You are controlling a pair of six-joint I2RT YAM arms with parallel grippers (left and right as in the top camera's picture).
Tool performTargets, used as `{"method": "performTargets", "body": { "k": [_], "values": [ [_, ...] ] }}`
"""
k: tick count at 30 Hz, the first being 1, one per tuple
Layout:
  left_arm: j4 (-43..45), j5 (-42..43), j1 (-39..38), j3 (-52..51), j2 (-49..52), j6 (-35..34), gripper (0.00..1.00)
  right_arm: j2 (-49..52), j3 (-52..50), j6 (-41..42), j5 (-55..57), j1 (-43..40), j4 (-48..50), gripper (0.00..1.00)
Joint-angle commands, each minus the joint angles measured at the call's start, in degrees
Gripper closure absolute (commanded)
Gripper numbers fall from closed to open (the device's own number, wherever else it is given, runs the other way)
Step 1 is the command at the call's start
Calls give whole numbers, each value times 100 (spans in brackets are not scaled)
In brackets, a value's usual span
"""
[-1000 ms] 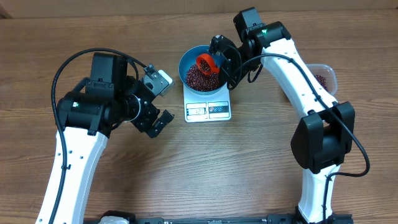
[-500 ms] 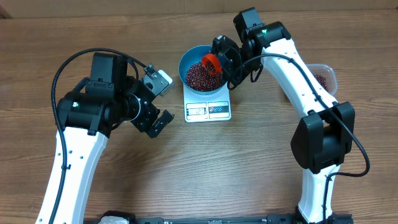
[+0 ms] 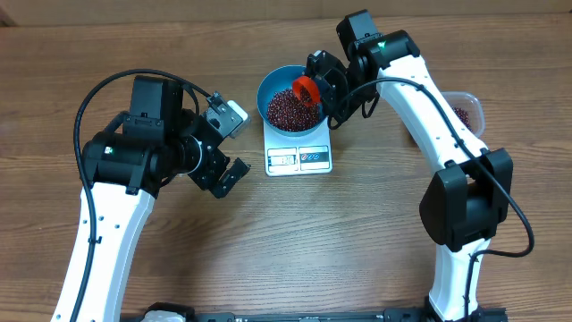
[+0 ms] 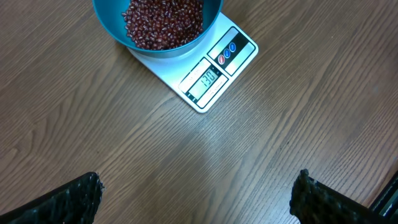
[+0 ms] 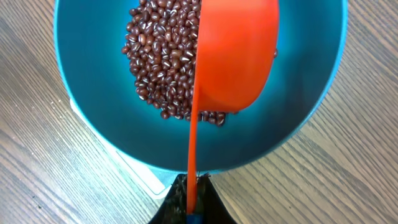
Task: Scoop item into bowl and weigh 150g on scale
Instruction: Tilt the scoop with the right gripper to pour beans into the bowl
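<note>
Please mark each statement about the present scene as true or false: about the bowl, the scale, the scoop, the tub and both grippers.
1. The blue bowl stands on the white scale. True.
2. The right gripper holds an orange scoop above the bowl. True.
3. The bowl is empty. False: it holds a heap of red-brown beans.
4. The left gripper is shut on the scale. False: it is open, apart from the scale, over the wooden table.
5. The clear tub stands to the left of the scale. False: it is at the table's right side, away from the scale.
</note>
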Motion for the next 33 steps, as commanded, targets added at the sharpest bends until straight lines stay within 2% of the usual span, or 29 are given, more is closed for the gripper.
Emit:
{"method": "performTargets", "body": {
  "k": [1, 7, 33],
  "values": [
    [0, 79, -4, 92, 42, 129, 0, -527, 203, 17, 205, 111, -42, 96],
    [0, 81, -4, 92, 42, 129, 0, -612, 203, 17, 992, 323, -116, 96],
    [0, 81, -4, 92, 42, 129, 0, -612, 203, 17, 990, 428, -125, 96]
  ]
}}
